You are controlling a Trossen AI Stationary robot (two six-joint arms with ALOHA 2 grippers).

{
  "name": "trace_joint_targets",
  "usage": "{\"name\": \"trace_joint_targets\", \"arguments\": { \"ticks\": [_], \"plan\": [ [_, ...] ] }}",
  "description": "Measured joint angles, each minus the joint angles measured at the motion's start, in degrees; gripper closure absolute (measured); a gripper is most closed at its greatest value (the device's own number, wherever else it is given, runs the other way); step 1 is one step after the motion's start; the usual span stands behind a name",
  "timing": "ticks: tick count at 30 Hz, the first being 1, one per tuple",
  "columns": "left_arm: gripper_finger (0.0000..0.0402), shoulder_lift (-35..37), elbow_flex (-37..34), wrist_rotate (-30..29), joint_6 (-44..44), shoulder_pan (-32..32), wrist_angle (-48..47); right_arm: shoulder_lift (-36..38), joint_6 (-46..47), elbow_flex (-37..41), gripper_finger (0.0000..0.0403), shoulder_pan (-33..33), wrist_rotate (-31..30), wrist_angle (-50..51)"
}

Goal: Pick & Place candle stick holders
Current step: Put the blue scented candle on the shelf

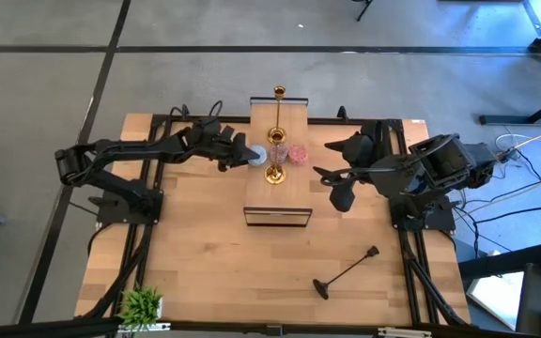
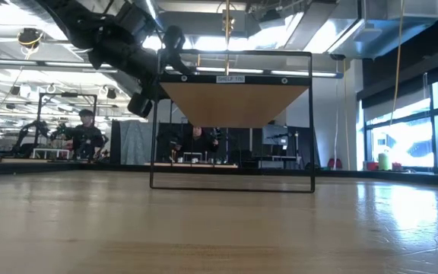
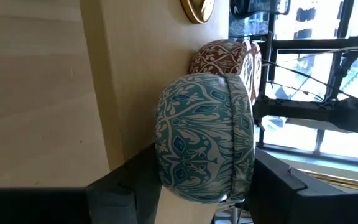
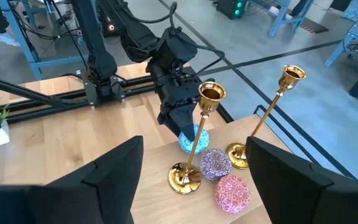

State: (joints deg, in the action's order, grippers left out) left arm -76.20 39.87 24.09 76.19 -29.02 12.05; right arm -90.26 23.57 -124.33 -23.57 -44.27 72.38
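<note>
Left gripper point(image 1: 249, 153) clamped on the blue cup point(image 1: 257, 156), up on the wooden plank point(image 1: 278, 192), touching nothing else. Just beside: purplish cup point(image 4: 215, 163), pink cup point(image 1: 298, 154), two gold holders point(image 1: 275, 150). Right gripper point(image 1: 332, 175) spread wide, off the plank's side. Black holder point(image 1: 347, 272) flat on the table point(image 1: 205, 253), well apart.

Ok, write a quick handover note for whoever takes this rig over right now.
Left gripper: shut on the blue cup, at the shelf's left edge.
Right gripper: open, holding nothing, waiting right of the shelf.
On the shelf: two gold candle stick holders, the purplish cup and the pink cup.
Left to do: release the blue cup; the black candle stick holder lies on the table near the right arm.
</note>
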Motion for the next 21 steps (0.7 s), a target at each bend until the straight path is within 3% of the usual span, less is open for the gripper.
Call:
{"name": "trace_joint_targets", "arguments": {
  "ticks": [12, 21],
  "plan": [
    [0.0158, 0.2, 0.2, -3.0, 0.4, 0.0, -0.2, 0.0, 0.1, 0.0, 0.0118, 0.0, 2.4, 1.2],
    [0.0114, 0.2, 0.2, 0.0, 1.7, 0.0, -0.3, 0.0, 1.3, 0.0, 0.0119, 0.0, 2.5, 2.5]
  ]
}}
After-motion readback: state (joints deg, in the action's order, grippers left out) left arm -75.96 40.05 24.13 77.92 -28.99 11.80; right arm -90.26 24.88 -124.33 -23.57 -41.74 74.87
